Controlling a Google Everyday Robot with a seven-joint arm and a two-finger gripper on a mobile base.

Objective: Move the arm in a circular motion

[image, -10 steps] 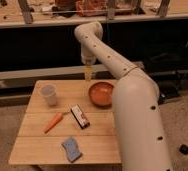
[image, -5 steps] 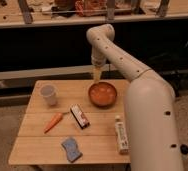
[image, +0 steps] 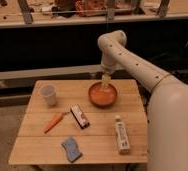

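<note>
The round orange bowl [image: 102,94] holds nothing I can see. The big cream-white arm [image: 137,70] has swung toward 3 o'clock, so its pale-yellow gripper [image: 106,83] now hangs over the bowl.

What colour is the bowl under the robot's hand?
The bowl is orange-red, seen in the camera view. The pale-yellow hand of the cream-white arm hangs over it.

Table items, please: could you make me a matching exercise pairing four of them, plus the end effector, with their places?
Things:
1. cup
2. carrot
3. sponge
4. tube
5. end effector

Places:
A. front edge, left of centre
B. over the bowl
C. back left corner
D. right side, near the arm
E. left, between cup and sponge

Pairs: 1-C, 2-E, 3-A, 4-D, 5-B
</note>
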